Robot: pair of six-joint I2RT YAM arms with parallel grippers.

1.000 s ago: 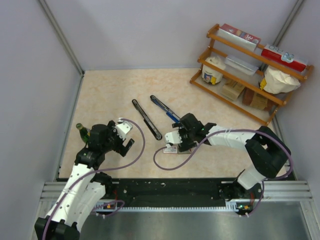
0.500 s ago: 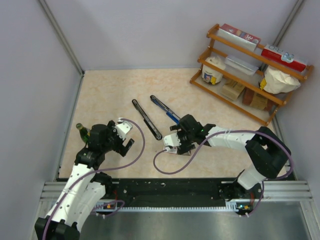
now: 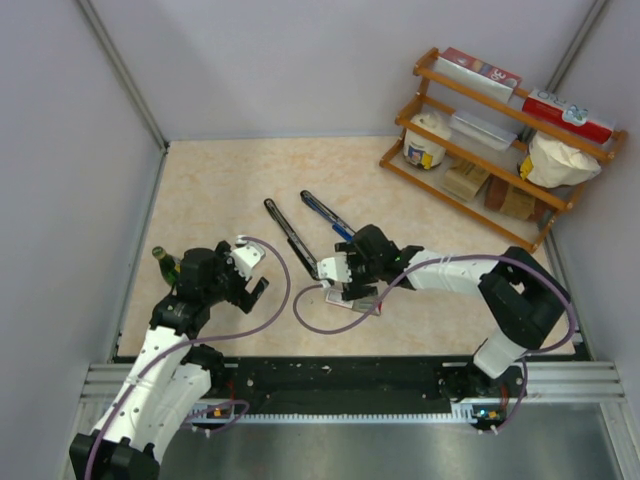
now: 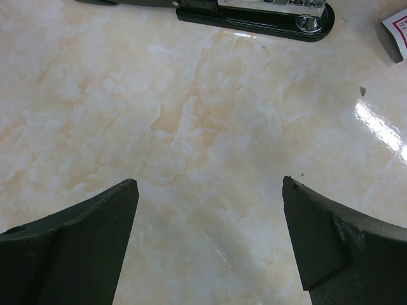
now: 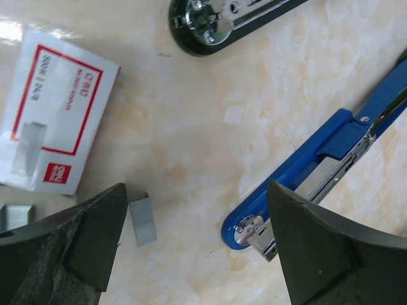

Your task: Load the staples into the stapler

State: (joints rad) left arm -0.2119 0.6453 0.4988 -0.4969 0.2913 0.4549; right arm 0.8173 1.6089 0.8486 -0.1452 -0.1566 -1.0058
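The white staple box with red print [image 5: 57,136] lies flat on the table, and it also shows in the top view [image 3: 360,299]. A short grey staple strip [image 5: 142,220] lies beside it, touching nothing. A second strip [image 5: 16,216] sits at the left edge. A black stapler [image 3: 293,238] and a blue stapler [image 3: 328,217] both lie opened flat. My right gripper [image 5: 197,190] is open and empty, low over the table between the strip and the blue stapler's end [image 5: 254,232]. My left gripper [image 4: 210,184] is open and empty over bare table, short of the black stapler [image 4: 254,13].
A wooden rack [image 3: 500,130] with jars, boxes and bags stands at the back right. A green bottle top [image 3: 160,256] sticks up beside the left arm. Grey walls close in the table on the left, back and right.
My right gripper has moved left and a little away from me, off the staple box, toward the ends of the staplers. The left arm has not moved.
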